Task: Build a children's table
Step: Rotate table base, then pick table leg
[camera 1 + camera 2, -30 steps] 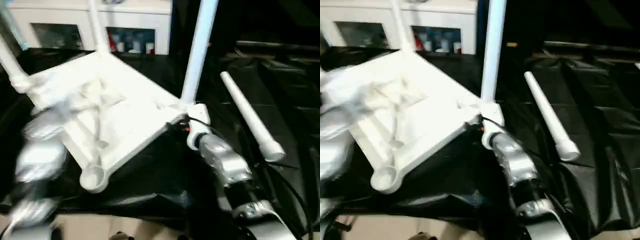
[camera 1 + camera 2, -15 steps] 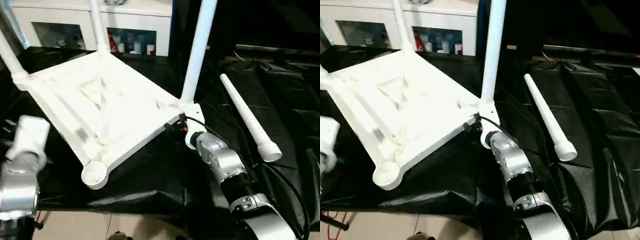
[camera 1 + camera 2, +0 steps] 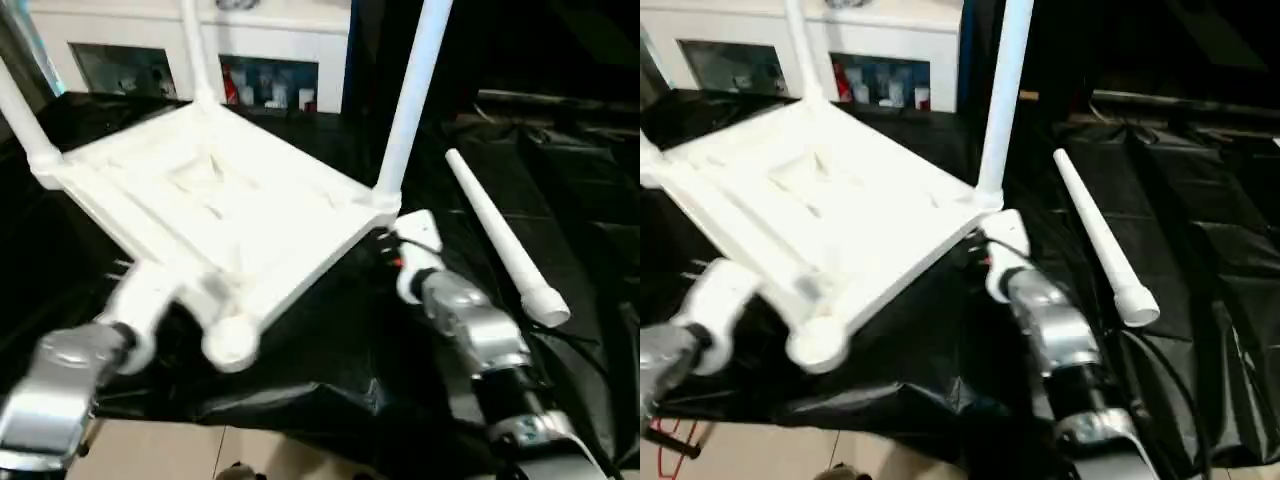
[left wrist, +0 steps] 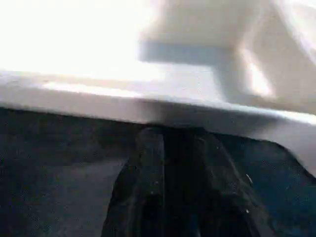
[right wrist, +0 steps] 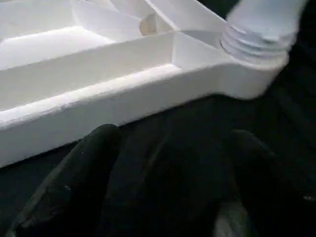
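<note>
The children's table top (image 3: 220, 200) lies upside down on black cloth, ribbed underside up. Three white legs stand in its corner sockets: left (image 3: 20, 120), back (image 3: 195, 50) and right (image 3: 410, 100). The near corner socket (image 3: 230, 342) holds no leg. A loose leg (image 3: 497, 235) lies on the cloth to the right. My left gripper (image 4: 177, 143) is at the top's near-left rim, its fingers (image 4: 148, 192) barely apart, open with nothing between them. My right gripper (image 5: 175, 133) faces the rim beside the right corner socket (image 5: 256, 44), wide open on nothing.
A white cabinet (image 3: 200, 40) with glass doors stands behind the work. Black cloth (image 3: 330, 340) covers the surface and ends at a front edge above the beige floor (image 3: 250, 450). More black-covered surface (image 3: 570, 160) stretches to the right.
My left arm has swung in from the near left to the table top's near-left rim. The table top has shifted. My right gripper stays at the right corner.
</note>
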Controlling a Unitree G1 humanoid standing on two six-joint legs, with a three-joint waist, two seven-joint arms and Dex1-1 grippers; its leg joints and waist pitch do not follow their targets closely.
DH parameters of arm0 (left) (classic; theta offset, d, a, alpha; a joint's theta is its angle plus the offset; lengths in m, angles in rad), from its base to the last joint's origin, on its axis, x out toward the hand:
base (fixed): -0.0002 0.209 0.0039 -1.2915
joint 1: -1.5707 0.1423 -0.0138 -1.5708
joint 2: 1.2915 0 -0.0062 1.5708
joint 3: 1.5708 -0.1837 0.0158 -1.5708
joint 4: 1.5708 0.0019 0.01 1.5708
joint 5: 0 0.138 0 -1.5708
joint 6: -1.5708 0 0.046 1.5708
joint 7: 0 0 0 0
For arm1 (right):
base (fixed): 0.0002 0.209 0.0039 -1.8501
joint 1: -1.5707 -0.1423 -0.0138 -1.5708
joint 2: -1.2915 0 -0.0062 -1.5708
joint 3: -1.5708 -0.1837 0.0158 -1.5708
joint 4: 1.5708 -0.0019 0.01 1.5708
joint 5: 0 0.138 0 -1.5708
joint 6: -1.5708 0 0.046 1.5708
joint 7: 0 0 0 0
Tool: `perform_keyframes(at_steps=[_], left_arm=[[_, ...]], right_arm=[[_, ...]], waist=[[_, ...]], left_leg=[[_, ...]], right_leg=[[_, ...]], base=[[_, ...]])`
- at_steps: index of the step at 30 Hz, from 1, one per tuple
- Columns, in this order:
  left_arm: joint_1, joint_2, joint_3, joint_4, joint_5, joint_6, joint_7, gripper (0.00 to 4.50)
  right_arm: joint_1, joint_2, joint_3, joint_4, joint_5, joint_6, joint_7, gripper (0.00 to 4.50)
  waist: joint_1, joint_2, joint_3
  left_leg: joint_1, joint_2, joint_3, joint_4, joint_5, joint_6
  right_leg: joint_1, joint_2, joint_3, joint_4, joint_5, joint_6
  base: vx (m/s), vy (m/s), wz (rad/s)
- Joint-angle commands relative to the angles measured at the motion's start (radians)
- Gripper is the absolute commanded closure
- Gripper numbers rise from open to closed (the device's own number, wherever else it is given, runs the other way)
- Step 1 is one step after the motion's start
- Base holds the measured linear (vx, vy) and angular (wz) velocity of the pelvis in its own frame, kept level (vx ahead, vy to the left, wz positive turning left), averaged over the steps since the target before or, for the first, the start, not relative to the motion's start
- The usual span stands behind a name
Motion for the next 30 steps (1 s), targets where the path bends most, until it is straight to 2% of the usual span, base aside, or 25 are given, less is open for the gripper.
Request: perform_keyframes(at_steps=[1, 2, 4, 5, 6, 7, 9, 11, 12, 13, 14, 15, 16, 17, 19, 20, 22, 23, 24, 25, 26, 29, 30], left_arm=[[-0.003, -0.012, -0.053, 0.011, -0.020, -0.014, -0.035, 3.57], [-0.036, -0.051, -0.082, 0.061, -0.012, -0.068, -0.020, 3.57], [-0.059, -0.079, -0.094, 0.099, -0.005, -0.113, -0.011, 3.57], [-0.089, -0.113, -0.116, 0.138, -0.003, -0.168, -0.013, 3.57], [-0.110, -0.139, -0.133, 0.165, -0.004, -0.209, -0.018, 3.57], [-0.124, -0.160, -0.146, 0.180, -0.009, -0.230, -0.027, 3.57], [-0.153, -0.200, -0.173, 0.196, -0.018, -0.257, -0.042, 3.57], [-0.154, -0.202, -0.175, 0.197, -0.018, -0.258, -0.043, 3.57], [-0.168, -0.222, -0.190, 0.203, -0.022, -0.272, -0.048, 3.57], [-0.182, -0.244, -0.211, 0.207, -0.027, -0.287, -0.056, 3.57], [-0.190, -0.257, -0.224, 0.211, -0.030, -0.297, -0.061, 3.51], [-0.194, -0.263, -0.230, 0.213, -0.032, -0.302, -0.063, 3.51], [-0.206, -0.285, -0.242, 0.221, -0.035, -0.324, -0.063, 3.51], [-0.215, -0.300, -0.247, 0.233, -0.036, -0.342, -0.063, 3.50], [-0.225, -0.308, -0.245, 0.247, -0.039, -0.379, -0.068, 3.50], [-0.227, -0.309, -0.233, 0.249, -0.048, -0.387, -0.072, 3.50], [-0.228, -0.301, -0.210, 0.236, -0.073, -0.391, -0.081, 3.50], [-0.228, -0.301, -0.210, 0.236, -0.073, -0.391, -0.081, 3.50], [-0.230, -0.297, -0.196, 0.224, -0.086, -0.383, -0.086, 3.50], [-0.232, -0.290, -0.183, 0.207, -0.099, -0.374, -0.094, 3.50], [-0.235, -0.278, -0.171, 0.184, -0.111, -0.362, -0.107, 3.50], [-0.236, -0.242, -0.158, 0.132, -0.140, -0.332, -0.151, 3.50], [-0.237, -0.228, -0.156, 0.113, -0.150, -0.320, -0.169, 3.50]], right_arm=[[0.001, -0.007, -0.015, -0.039, -0.015, 0.046, -0.018, 0.66], [0.016, -0.031, -0.018, -0.109, -0.033, 0.141, -0.035, 0.66], [0.022, -0.041, -0.031, -0.136, -0.015, 0.169, -0.025, 0.66], [0.029, -0.058, -0.045, -0.172, 0.007, 0.202, -0.010, 0.66], [0.033, -0.069, -0.056, -0.197, 0.022, 0.223, -0.001, 0.66], [0.034, -0.079, -0.063, -0.214, 0.025, 0.231, 0.002, 0.66], [0.031, -0.101, -0.084, -0.253, 0.033, 0.270, 0.004, 0.66], [0.030, -0.102, -0.085, -0.255, 0.034, 0.272, 0.004, 0.66], [0.026, -0.113, -0.098, -0.269, 0.037, 0.292, 0.003, 0.66], [0.019, -0.126, -0.117, -0.283, 0.045, 0.323, 0.001, 0.66], [0.015, -0.133, -0.129, -0.293, 0.049, 0.345, -0.001, 0.48], [0.013, -0.136, -0.134, -0.297, 0.050, 0.356, -0.001, 0.48], [0.002, -0.152, -0.153, -0.299, 0.051, 0.383, -0.005, 0.48], [-0.008, -0.168, -0.165, -0.301, 0.053, 0.405, -0.003, 0.38], [-0.039, -0.200, -0.188, -0.277, 0.051, 0.431, -0.005, 0.14], [-0.056, -0.219, -0.194, -0.258, 0.050, 0.438, -0.002, 0.14], [-0.086, -0.253, -0.203, -0.211, 0.044, 0.441, -0.003, 0.04], [-0.086, -0.253, -0.203, -0.211, 0.044, 0.441, -0.003, 0.02], [-0.102, -0.272, -0.202, -0.183, 0.042, 0.440, 0.001, 0.02], [-0.119, -0.291, -0.202, -0.149, 0.037, 0.446, 0.001, 0.02], [-0.139, -0.312, -0.200, -0.116, 0.035, 0.451, 0.011, 0.02], [-0.182, -0.358, -0.184, -0.034, 0.028, 0.472, 0.041, 0.02], [-0.199, -0.375, -0.177, -0.002, 0.026, 0.475, 0.056, 0.02]], waist=[[-0.004, 0.010, -0.056], [-0.006, 0.010, -0.049], [0.001, 0.006, -0.052], [0.003, 0.006, -0.054], [0.006, 0.013, -0.054], [0.008, 0.006, -0.057], [0.007, 0.004, -0.059], [0.007, 0.002, -0.063], [0.003, -0.002, -0.063], [0.002, -0.004, -0.064], [0.004, -0.003, -0.068], [0.005, -0.003, -0.068], [0.003, 0.007, -0.069], [0.001, 0.000, -0.068], [0.002, -0.001, -0.072], [0.003, 0.008, -0.072], [0.000, 0.001, -0.070], [-0.002, 0.000, -0.071], [-0.003, 0.005, -0.069], [-0.006, 0.002, -0.070], [-0.007, 0.005, -0.068], [-0.014, 0.002, -0.069], [-0.017, 0.007, -0.069]], left_leg=[[0.023, 0.050, -0.019, -0.084, -0.281, -0.006], [0.017, 0.047, -0.023, -0.088, -0.310, -0.015], [0.034, 0.043, -0.019, -0.082, -0.321, -0.013], [0.031, 0.045, -0.020, -0.082, -0.314, -0.015], [0.028, 0.044, -0.022, -0.084, -0.304, -0.013], [0.029, 0.046, -0.021, -0.084, -0.298, -0.015], [0.017, 0.049, -0.024, -0.087, -0.270, -0.015], [0.014, 0.049, -0.023, -0.084, -0.245, -0.014], [0.006, 0.047, -0.023, -0.083, -0.228, -0.010], [0.005, 0.047, -0.023, -0.082, -0.215, -0.007], [0.010, 0.046, -0.019, -0.077, -0.191, -0.002], [0.008, 0.046, -0.019, -0.076, -0.171, 0.002], [0.008, 0.047, -0.018, -0.075, -0.162, 0.001], [0.009, 0.047, -0.017, -0.075, -0.154, 0.005], [0.010, 0.048, -0.016, -0.072, -0.135, 0.008], [0.009, 0.048, -0.016, -0.071, -0.126, 0.009], [0.008, 0.045, -0.014, -0.070, -0.130, 0.012], [0.008, 0.045, -0.013, -0.068, -0.137, 0.012], [0.008, 0.045, -0.013, -0.068, -0.142, 0.011], [0.009, 0.043, -0.013, -0.067, -0.150, 0.010], [0.008, 0.044, -0.014, -0.068, -0.153, 0.012], [0.008, 0.044, -0.016, -0.066, -0.158, 0.010], [0.009, 0.045, -0.016, -0.064, -0.165, 0.011]], right_leg=[[0.031, -0.077, 0.061, -0.089, -0.374, -0.116], [0.034, -0.077, 0.059, -0.096, -0.437, -0.097], [0.024, -0.077, 0.061, -0.109, -0.494, -0.059], [0.026, -0.080, 0.062, -0.108, -0.495, -0.054], [0.029, -0.077, 0.061, -0.111, -0.494, -0.042], [0.028, -0.078, 0.062, -0.110, -0.479, -0.034], [0.037, -0.082, 0.062, -0.102, -0.440, -0.044], [0.040, -0.085, 0.063, -0.097, -0.403, -0.058], [0.047, -0.084, 0.062, -0.095, -0.385, -0.063], [0.050, -0.084, 0.062, -0.094, -0.374, -0.065], [0.046, -0.081, 0.063, -0.091, -0.339, -0.071], [0.050, -0.081, 0.063, -0.086, -0.310, -0.085], [0.049, -0.080, 0.064, -0.084, -0.289, -0.094], [0.050, -0.075, 0.062, -0.085, -0.259, -0.106], [0.055, -0.077, 0.063, -0.078, -0.209, -0.130], [0.056, -0.079, 0.063, -0.074, -0.191, -0.140], [0.059, -0.078, 0.062, -0.076, -0.193, -0.150], [0.060, -0.078, 0.062, -0.078, -0.207, -0.153], [0.059, -0.079, 0.062, -0.078, -0.215, -0.154], [0.061, -0.078, 0.060, -0.080, -0.234, -0.154], [0.061, -0.077, 0.059, -0.082, -0.245, -0.153], [0.062, -0.077, 0.057, -0.080, -0.251, -0.165], [0.060, -0.077, 0.056, -0.079, -0.248, -0.178]], base=[[0.000, 0.000, 0.00], [0.000, 0.000, 0.00], [0.000, 0.000, 0.00], [0.000, 0.000, 0.00], [0.000, 0.000, 0.00], [0.000, 0.000, 0.00], [0.000, 0.000, 0.00], [0.000, 0.000, 0.00], [0.000, 0.000, 0.00], [0.000, 0.000, 0.00], [0.000, 0.000, 0.00], [0.000, 0.000, 0.00], [0.000, 0.000, 0.00], [0.000, 0.000, 0.00], [0.000, 0.000, 0.00], [0.000, 0.000, 0.00], [0.000, 0.000, 0.00], [0.000, 0.000, 0.00], [0.000, 0.000, 0.00], [0.000, 0.000, 0.00], [0.000, 0.000, 0.00], [0.000, 0.000, 0.00], [0.000, 0.000, 0.00]])
